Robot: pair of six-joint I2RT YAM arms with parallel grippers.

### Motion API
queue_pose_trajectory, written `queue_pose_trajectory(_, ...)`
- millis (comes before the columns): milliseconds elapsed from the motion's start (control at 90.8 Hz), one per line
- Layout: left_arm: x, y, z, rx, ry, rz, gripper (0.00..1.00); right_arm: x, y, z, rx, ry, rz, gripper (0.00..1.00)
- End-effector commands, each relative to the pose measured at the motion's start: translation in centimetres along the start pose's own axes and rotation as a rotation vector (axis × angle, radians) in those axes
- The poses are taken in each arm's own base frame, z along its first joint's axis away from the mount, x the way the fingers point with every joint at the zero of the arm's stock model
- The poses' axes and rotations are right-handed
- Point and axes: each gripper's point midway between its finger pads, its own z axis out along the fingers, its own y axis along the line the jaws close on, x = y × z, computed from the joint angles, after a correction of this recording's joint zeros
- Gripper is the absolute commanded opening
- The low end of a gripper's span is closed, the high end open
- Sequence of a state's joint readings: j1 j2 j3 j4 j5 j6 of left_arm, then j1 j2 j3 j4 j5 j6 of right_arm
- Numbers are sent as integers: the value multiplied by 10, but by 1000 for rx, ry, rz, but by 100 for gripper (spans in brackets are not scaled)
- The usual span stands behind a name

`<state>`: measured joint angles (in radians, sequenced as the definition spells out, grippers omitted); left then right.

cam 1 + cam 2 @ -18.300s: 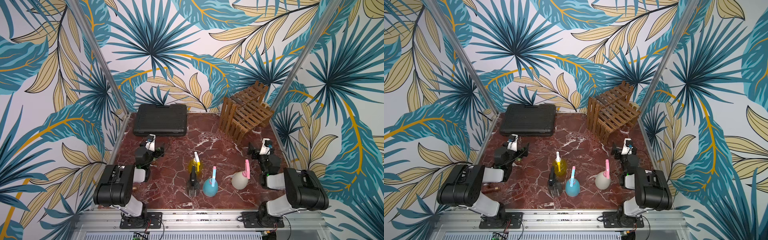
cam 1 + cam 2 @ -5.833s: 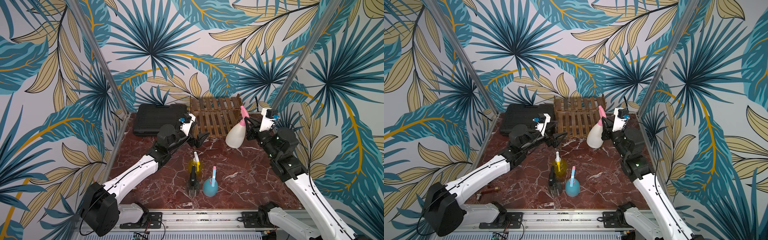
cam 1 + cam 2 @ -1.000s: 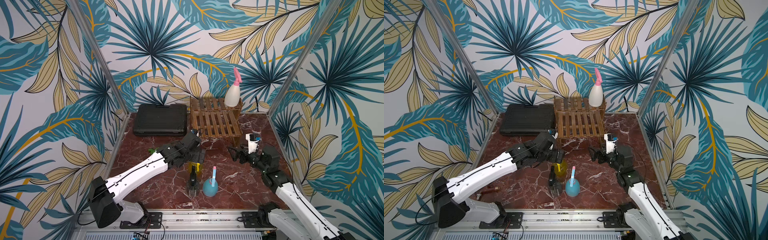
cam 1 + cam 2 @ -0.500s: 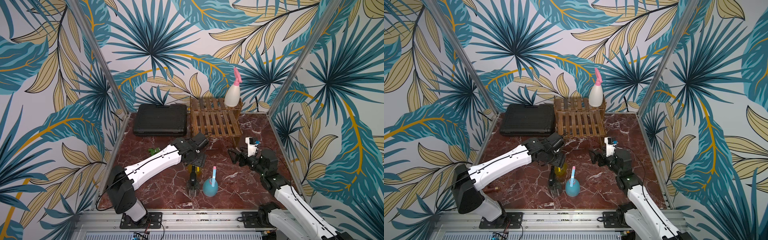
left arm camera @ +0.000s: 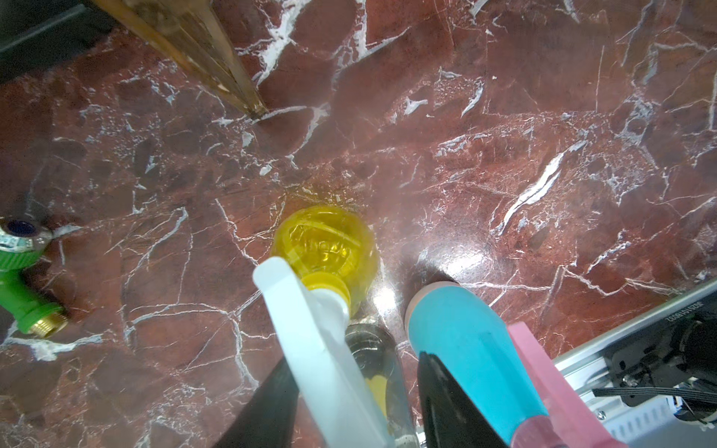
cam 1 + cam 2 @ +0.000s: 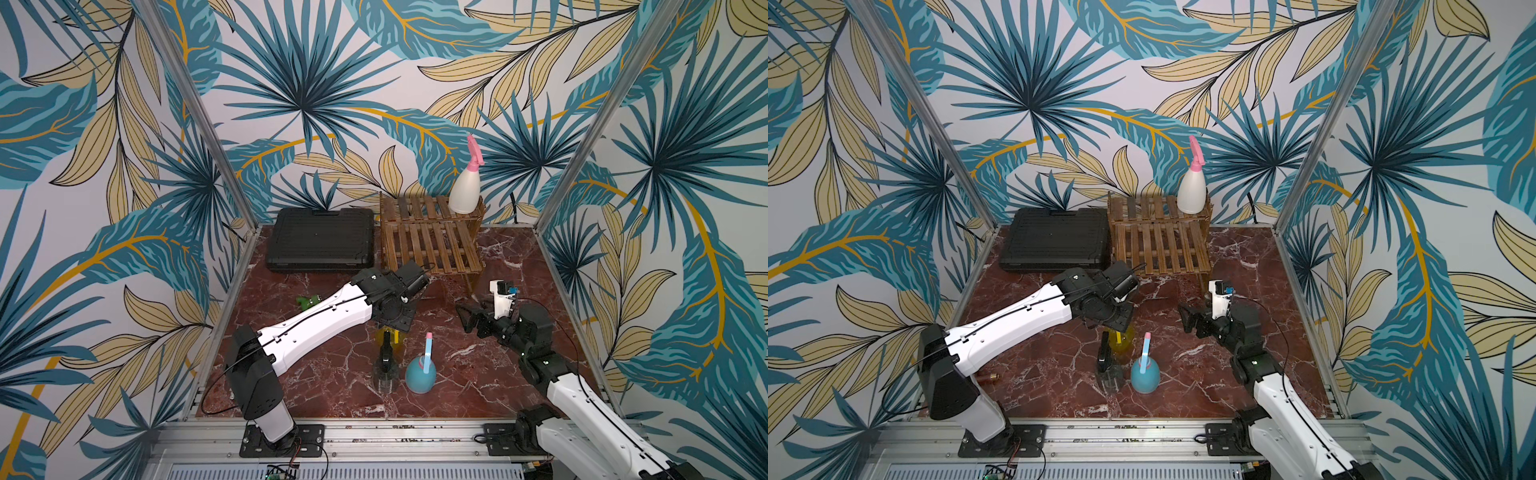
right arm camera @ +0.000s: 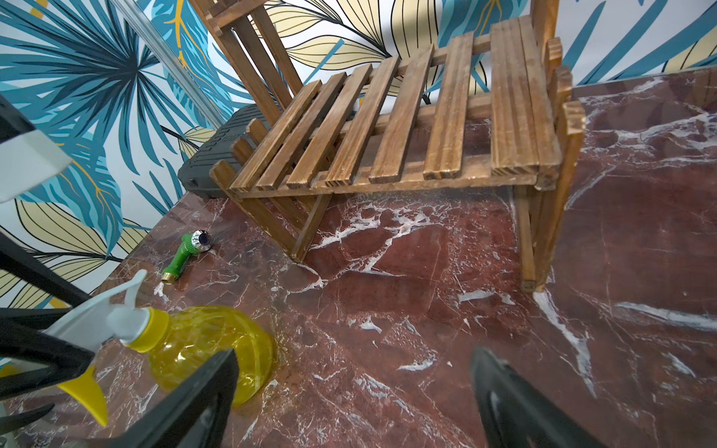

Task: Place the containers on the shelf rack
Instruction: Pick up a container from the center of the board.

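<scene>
The left gripper hangs over the yellow bottle in both top views; the cream-white bottle stands on the shelf rack's upper step. In the left wrist view its jaws, half spread, straddle the white trigger head, a gap on one side. In the right wrist view the right gripper gapes wide, empty.

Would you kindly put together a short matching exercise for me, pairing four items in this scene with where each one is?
Items:
1. white bottle
2. yellow bottle
3. blue bottle
4. green nozzle

Places:
A. lying on the table
B. on the top step of the rack
C. inside the left gripper
D. standing on the table, no gripper around it

Pairs: 1-B, 2-C, 3-D, 4-A
</scene>
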<state>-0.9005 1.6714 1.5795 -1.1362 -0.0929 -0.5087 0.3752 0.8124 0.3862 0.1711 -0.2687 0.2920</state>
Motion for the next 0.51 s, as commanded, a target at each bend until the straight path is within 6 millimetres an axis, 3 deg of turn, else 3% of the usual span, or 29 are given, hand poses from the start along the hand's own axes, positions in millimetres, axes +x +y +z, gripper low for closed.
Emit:
queue_pose_trajectory(0, 2, 4, -3, -48, 19, 19, 54, 2, -1, -2, 5, -22, -20, 99)
queue_pose_trajectory(496, -9, -1, -5, -61, -15, 68, 31, 3, -5, -5, 29, -32, -18, 99)
